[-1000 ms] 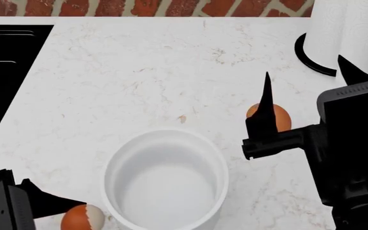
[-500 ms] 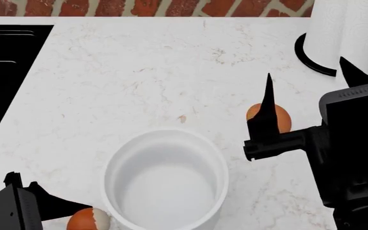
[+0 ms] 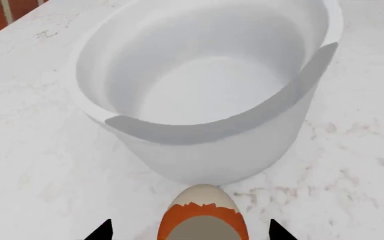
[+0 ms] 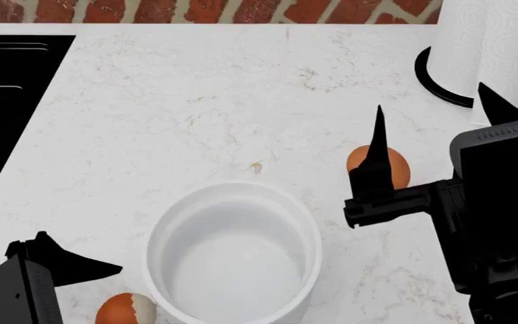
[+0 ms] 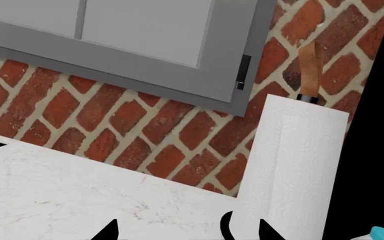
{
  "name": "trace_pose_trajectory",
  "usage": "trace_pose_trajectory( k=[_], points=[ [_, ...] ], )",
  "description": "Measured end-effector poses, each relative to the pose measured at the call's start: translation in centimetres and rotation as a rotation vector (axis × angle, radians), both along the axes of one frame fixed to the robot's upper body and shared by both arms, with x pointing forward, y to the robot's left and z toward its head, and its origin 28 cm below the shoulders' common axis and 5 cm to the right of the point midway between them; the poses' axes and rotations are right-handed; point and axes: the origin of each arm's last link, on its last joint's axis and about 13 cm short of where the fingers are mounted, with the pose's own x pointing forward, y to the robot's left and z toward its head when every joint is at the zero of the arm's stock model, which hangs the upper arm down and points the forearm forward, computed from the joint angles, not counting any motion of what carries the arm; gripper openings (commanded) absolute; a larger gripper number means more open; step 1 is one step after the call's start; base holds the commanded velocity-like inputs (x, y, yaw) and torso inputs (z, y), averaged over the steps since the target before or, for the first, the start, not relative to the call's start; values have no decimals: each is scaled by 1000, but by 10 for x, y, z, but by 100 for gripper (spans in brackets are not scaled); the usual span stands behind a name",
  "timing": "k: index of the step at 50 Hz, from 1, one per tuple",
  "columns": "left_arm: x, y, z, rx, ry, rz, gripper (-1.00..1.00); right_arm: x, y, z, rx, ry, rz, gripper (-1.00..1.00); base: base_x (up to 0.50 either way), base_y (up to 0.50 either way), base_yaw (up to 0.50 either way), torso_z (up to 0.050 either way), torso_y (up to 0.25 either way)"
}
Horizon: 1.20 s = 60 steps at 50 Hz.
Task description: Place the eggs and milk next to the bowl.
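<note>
Beside the bowl (image 4: 234, 253), left tool (image 3: 186, 231) spread wide, straddling patched egg (image 3: 203, 215), right tool (image 4: 434, 111) wide, empty.

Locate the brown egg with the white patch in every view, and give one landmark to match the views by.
Head view: the patched egg lies at the bottom edge, just left of the white bowl.
Left wrist view: the egg sits at bottom centre, right against the bowl's wall.
Right wrist view: not in it.
Shared landmark: the bowl links the head and left wrist views; the paper-towel roll links the head and right wrist views.
</note>
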Motion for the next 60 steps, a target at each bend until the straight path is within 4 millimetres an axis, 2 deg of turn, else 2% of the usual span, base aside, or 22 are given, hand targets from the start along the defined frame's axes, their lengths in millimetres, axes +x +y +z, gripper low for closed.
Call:
trace_pose_trajectory(
  k=[22, 36, 46, 60],
  points=[
    [-11, 7, 2, 2, 17, 23, 100, 0, 1, 0, 0, -1, 6, 100, 0, 0, 0, 0, 0],
    [-22, 14, 12, -26, -1, 44, 100, 0, 1, 1, 3, -6, 8, 100, 0, 0, 0, 0, 0],
    [-36, 21, 20, -104, -29, 81, 100, -1, 2, 2, 5, -6, 13, 100, 0, 0, 0, 0, 0],
    [-52, 29, 32, -309, -109, 146, 100, -2, 0, 8, -12, 21, 22, 100, 0, 0, 0, 0, 0]
  ],
)
